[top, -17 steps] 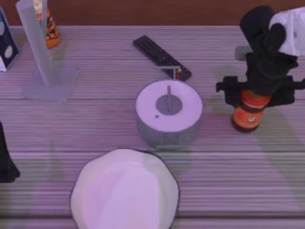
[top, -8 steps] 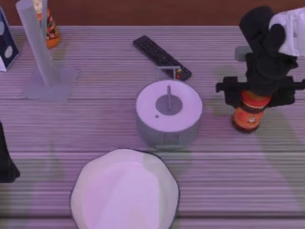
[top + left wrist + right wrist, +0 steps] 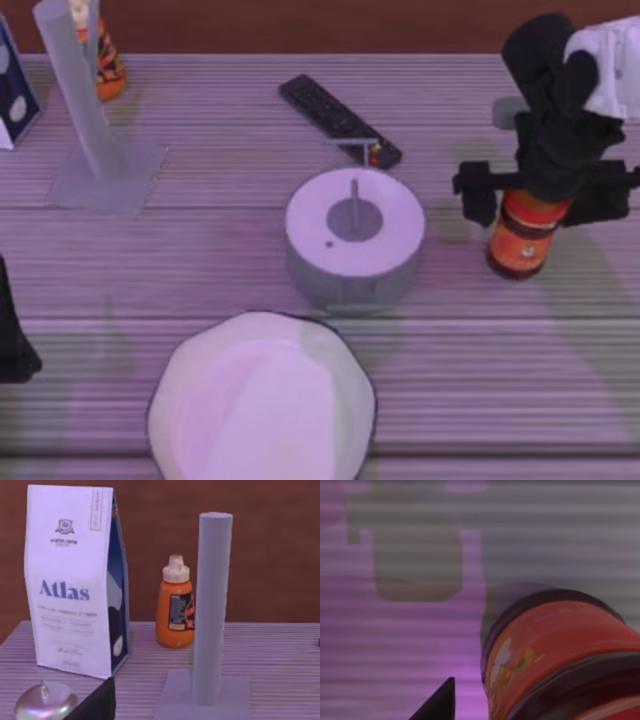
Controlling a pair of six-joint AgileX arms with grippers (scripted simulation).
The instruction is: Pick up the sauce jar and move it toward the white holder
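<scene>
While the right pincer [image 3: 545, 190] is open round its neck, the small dark-brown sauce jar with a red-orange lid and orange label [image 3: 522, 236] stands upright to the right of the white holder.

The squat round lidded pot with ribbed grey sides and a thin upright pin [image 3: 354, 243] stands well apart from the jar, with bare purple-striped tabletop [image 3: 480, 340] between them. There is no grip yet, the fingers standing open around the jar; the base is touching the tabletop. The left arm [image 3: 15, 345] is parked far to the pot's left, its pincer partly seen.
</scene>
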